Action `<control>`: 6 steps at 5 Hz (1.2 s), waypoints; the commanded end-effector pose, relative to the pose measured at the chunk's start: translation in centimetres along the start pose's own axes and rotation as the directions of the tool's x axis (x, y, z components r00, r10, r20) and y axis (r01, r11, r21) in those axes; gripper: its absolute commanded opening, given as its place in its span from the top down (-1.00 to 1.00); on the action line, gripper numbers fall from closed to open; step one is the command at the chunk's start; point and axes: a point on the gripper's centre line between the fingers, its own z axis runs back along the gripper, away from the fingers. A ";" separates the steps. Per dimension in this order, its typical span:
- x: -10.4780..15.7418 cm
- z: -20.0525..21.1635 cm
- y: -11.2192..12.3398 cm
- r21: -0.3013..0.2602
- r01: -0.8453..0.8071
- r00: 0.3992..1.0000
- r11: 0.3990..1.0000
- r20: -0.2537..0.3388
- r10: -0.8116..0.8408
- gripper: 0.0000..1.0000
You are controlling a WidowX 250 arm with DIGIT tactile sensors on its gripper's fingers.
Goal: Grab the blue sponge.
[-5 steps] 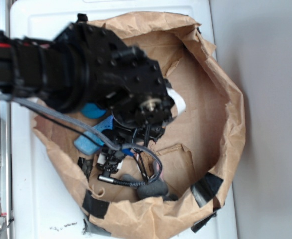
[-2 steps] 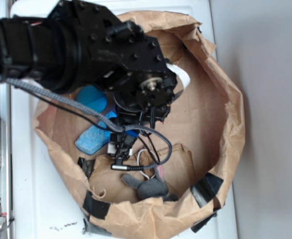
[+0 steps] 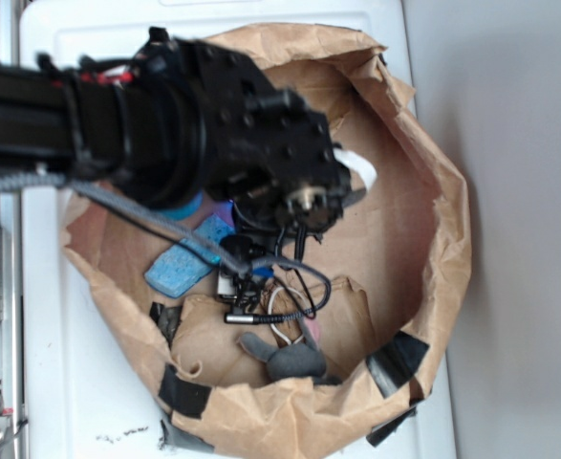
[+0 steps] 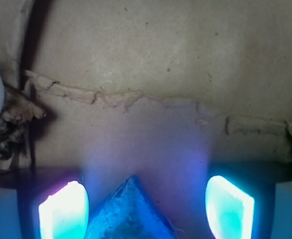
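The blue sponge (image 3: 178,267) lies flat on the brown paper at the left of the bag, light blue and speckled. My gripper hangs under the black wrist, over the sponge's upper right end, and its fingers are hidden in the exterior view. In the wrist view my gripper (image 4: 146,211) is open. Its two glowing fingertips (image 4: 63,213) stand wide apart, and a corner of the blue sponge (image 4: 131,216) pokes up between them, nearer the left one. Neither finger presses on it.
A crumpled brown paper bag (image 3: 447,239) walls in the whole work area. A darker teal disc (image 3: 192,205) peeks out under the arm. A grey plush toy (image 3: 288,360) lies at the front. Loose cables (image 3: 294,287) hang from the wrist.
The wrist has shifted a little to the right and lower over the sponge's end. The arm now covers most of the teal disc. The sponge has stayed where it was.
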 end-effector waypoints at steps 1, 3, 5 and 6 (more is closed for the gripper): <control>-0.3 1.2 -0.4 0.087 0.000 0.993 0.996 0.121 -0.010 1.00; -1.4 3.1 -0.5 0.056 0.055 0.976 0.997 0.208 -0.065 1.00; -1.8 8.3 0.9 -0.070 0.068 0.951 0.995 0.307 -0.044 1.00; -2.7 9.2 1.7 -0.127 0.019 0.961 0.992 0.275 0.017 -0.91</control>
